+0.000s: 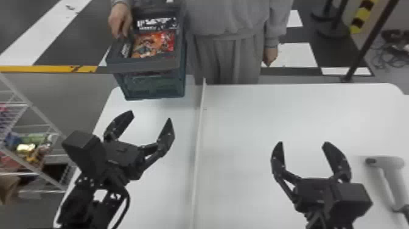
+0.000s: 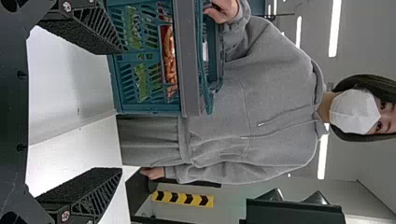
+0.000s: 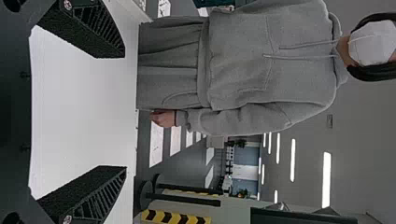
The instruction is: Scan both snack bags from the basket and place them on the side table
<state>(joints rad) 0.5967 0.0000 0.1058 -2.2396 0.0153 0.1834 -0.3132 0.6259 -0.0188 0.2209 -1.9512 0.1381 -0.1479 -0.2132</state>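
A teal basket [image 1: 152,85] stands at the far left edge of the white table [image 1: 258,128], a person's hand on its rim. Inside lies an orange and red snack bag [image 1: 153,44]; whether a second is beneath it I cannot tell. My left gripper [image 1: 151,117] is open over the table's left part, nearer than the basket. In the left wrist view the left gripper [image 2: 107,112] has the basket [image 2: 144,108] beyond its fingers. My right gripper [image 1: 302,143] stands open and idle over the right part, also open in the right wrist view [image 3: 116,112]. A scanner [image 1: 392,176] lies right of it.
A thin raised strip [image 1: 199,137] runs along the table between the two arms. At the left is a white wire rack [image 1: 33,106] with colourful packages. The person stands behind the table's far edge. A post [image 1: 368,42] rises at the far right.
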